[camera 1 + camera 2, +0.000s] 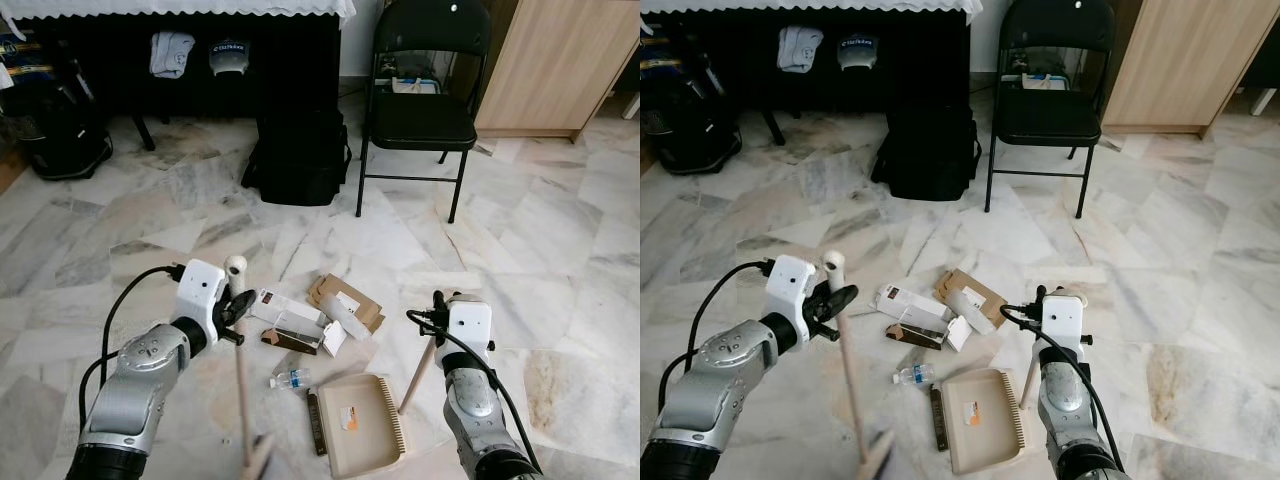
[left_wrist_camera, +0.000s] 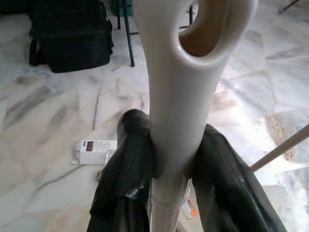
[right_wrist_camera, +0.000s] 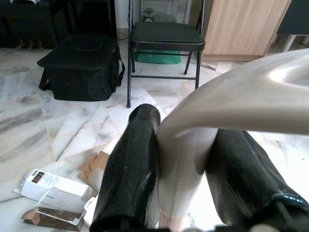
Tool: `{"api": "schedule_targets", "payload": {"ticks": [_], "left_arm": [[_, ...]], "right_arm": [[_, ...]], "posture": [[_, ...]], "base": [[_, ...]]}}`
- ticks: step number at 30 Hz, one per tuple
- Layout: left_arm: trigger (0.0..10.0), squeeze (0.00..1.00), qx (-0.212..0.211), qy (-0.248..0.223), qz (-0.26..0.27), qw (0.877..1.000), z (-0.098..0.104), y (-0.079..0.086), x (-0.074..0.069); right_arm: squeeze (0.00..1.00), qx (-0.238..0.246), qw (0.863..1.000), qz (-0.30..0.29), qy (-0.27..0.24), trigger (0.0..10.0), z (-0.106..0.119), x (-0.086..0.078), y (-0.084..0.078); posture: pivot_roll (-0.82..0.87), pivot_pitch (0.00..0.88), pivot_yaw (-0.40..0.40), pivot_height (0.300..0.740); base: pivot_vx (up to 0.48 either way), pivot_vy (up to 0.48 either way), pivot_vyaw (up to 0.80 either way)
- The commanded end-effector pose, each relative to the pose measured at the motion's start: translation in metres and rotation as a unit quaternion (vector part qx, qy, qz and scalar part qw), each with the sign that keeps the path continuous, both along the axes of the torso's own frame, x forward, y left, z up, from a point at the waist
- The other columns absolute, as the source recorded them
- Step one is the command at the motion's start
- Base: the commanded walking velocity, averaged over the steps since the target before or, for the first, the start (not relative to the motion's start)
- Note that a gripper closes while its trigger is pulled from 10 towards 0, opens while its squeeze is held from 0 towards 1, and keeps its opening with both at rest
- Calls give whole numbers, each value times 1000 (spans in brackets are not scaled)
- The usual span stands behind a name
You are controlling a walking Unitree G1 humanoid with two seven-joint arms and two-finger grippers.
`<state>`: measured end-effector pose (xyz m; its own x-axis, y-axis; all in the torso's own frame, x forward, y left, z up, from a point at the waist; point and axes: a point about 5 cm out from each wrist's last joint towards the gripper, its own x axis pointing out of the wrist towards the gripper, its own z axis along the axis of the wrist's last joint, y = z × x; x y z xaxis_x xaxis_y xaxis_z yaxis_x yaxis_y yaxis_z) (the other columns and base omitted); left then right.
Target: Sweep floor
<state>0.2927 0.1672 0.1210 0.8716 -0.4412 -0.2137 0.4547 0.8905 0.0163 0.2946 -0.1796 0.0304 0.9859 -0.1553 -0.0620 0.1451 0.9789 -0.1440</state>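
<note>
L tool (image 1: 236, 318) was closed on the broom handle (image 1: 241, 375) just below its cream loop end (image 1: 235, 266); in the L wrist view both black fingers (image 2: 126, 174) pressed against the handle's sides. Handle ran down toward the floor, broom head blurred at the bottom edge of the eye views. R tool (image 1: 1043, 300) was clamped on the dustpan handle (image 1: 417, 375); R wrist view showed fingers (image 3: 129, 169) either side of its cream grip (image 3: 186, 159). The wooden stick slanted down to the beige dustpan (image 1: 360, 425), which lay flat on the marble floor (image 1: 560, 250) between the two arms, w/ an orange scrap inside.

Litter sat just beyond the pan: white box (image 1: 290, 318), brown cardboard pieces (image 1: 345, 298), a white roll (image 1: 348, 315), a small plastic bottle (image 1: 290, 379) and a dark strip (image 1: 316, 421) lying along the pan's L side. Bottle lay near the broom handle, apart from the pan.

Further back: black bag (image 1: 298, 155) on the floor, black folding chair (image 1: 420, 105) beside it, wood cabinet (image 1: 555, 65) at R. A dark desk w/ white cloth (image 1: 180, 8) ran along the far wall, another black bag (image 1: 55, 125) at far L.
</note>
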Motion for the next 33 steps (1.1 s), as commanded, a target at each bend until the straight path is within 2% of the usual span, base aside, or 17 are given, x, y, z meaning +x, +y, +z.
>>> {"api": "schedule_targets", "payload": {"ticks": [1, 8, 14, 18, 23, 28, 33], "left_arm": [[10000, 0, -25, -12, -2, 1000, 10, -2, 0], [10000, 0, -90, -20, -2, 996, 21, -14, 0], [10000, 0, -101, -24, -28, 994, 22, -29, -2], [10000, 0, -78, -29, -38, 996, 19, -36, -3], [10000, 0, -69, -66, 4, 995, 25, -42, 3], [10000, 0, -40, -88, 2, 995, 29, -45, 5], [10000, 0, -69, -86, -29, 994, 33, -48, 0]], "right_arm": [[0, -16, 999, -17, 46, 10000, -15, -10, -13], [0, -19, 998, -19, 48, 10000, -14, -10, -16], [0, -22, 998, -20, 48, 10000, -13, -8, -18], [0, -23, 998, -20, 48, 10000, -12, -8, -18], [0, -23, 998, -20, 48, 10000, -12, -8, -18], [0, -23, 998, -19, 48, 10000, -12, -8, -17], [0, -22, 998, -19, 48, 10000, -13, -8, -16]], "posture": [[126, 118, 0, 740], [121, 110, -1, 740], [118, 104, -3, 740], [118, 100, -5, 740], [119, 97, -6, 740], [116, 95, -4, 740], [118, 98, -3, 740]], "base": [[0, 0, 0], [0, 0, 0], [0, 0, 0], [0, 0, 0], [0, 0, 0], [0, 0, 0], [0, 0, 0]]}}
